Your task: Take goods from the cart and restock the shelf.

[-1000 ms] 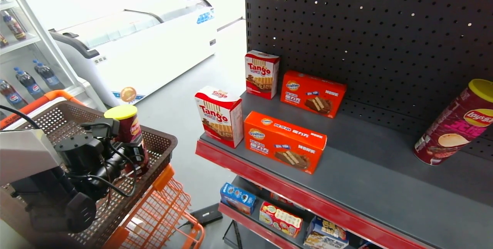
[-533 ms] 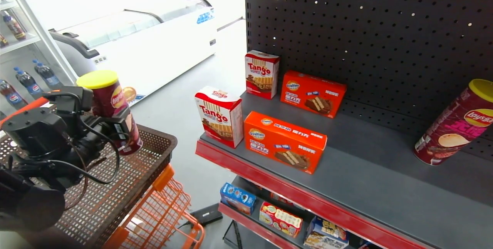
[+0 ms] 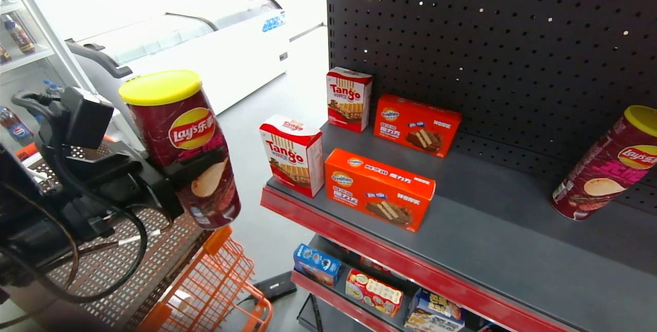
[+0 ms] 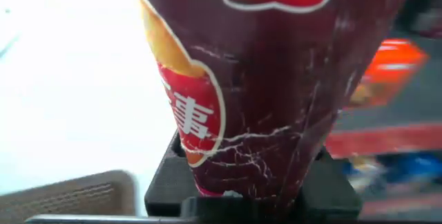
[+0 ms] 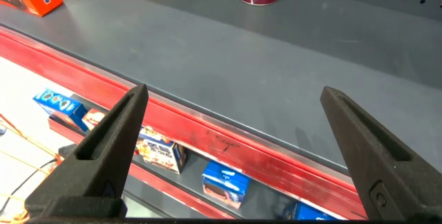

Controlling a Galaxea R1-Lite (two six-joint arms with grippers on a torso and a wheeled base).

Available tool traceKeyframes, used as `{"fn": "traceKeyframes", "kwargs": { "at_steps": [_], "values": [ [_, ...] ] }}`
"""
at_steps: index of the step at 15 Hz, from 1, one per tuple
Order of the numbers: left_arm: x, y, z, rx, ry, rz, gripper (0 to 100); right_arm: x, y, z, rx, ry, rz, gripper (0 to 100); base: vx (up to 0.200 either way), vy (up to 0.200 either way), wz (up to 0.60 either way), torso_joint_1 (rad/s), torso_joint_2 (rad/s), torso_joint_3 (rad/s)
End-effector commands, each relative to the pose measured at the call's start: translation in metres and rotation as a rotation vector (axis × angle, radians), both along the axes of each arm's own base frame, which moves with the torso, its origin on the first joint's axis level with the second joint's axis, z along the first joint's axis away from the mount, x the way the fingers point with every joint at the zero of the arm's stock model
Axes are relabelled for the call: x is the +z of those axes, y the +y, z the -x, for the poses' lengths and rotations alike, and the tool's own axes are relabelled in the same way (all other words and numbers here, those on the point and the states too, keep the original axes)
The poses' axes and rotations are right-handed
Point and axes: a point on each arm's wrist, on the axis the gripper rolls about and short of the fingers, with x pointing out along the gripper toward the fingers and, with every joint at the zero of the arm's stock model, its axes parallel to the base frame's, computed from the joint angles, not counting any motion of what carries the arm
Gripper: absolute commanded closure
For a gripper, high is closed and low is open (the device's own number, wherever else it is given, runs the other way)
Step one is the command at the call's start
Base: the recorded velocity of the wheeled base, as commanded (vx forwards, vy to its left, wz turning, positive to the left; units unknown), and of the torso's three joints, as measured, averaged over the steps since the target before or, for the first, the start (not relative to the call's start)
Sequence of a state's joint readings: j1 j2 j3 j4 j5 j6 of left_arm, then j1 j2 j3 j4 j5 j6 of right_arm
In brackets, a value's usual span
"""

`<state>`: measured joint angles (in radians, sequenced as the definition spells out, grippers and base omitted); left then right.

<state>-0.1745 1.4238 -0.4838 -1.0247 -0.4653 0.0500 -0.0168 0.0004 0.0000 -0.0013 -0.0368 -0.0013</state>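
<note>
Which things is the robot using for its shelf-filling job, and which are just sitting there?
For the job: the chip can clamped in the left end effector, the cart, the grey shelf.
Just sitting there: two wafer boxes, two orange boxes, the second chip can upright on the shelf, the white freezer.

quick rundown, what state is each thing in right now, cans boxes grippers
held chip can, lid on, near upright, above the cart basket
left gripper, shut on the held chip can
right gripper, open, empty
shelf chip can, lid on, upright on the shelf
front wafer box, upright, closed
back wafer box, upright, closed
front orange box, closed
back orange box, closed
</note>
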Motion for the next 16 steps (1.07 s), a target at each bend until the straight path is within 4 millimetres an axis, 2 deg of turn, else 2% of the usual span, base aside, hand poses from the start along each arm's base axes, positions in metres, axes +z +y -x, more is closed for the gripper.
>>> {"fn": "traceKeyframes", "kwargs": {
  "at_steps": [1,3,5,9,12,16],
  "values": [
    [0.017,-0.01,0.03,-0.116,-0.059,0.008,100,0.0,0.0,0.0,0.0,-0.001,0.0,0,0.0,0.0,0.0,0.0,0.0,0.0],
    [0.014,-0.02,0.039,-0.187,-0.017,-0.003,100,0.0,0.0,0.0,0.0,-0.001,0.0,0,0.0,0.0,0.0,0.0,0.0,0.0],
    [0.002,-0.023,0.044,-0.213,0.017,-0.013,100,0.0,0.0,0.0,0.0,-0.001,0.0,0,0.0,0.0,0.0,0.0,0.0,0.0],
    [0.004,-0.054,0.05,-0.376,0.001,-0.004,100,0.0,0.0,0.0,0.0,-0.001,0.0,0,0.0,0.0,0.0,0.0,0.0,0.0],
    [0.002,-0.066,0.046,-0.424,0.013,0.016,100,0.0,0.0,0.0,0.0,-0.001,0.0,0,0.0,0.0,0.0,0.0,0.0,0.0],
    [0.01,-0.086,0.053,-0.532,0.026,0.089,100,0.0,0.0,0.0,0.001,-0.001,0.002,0,0.0,0.0,0.0,0.0,0.0,0.0]
  ]
}}
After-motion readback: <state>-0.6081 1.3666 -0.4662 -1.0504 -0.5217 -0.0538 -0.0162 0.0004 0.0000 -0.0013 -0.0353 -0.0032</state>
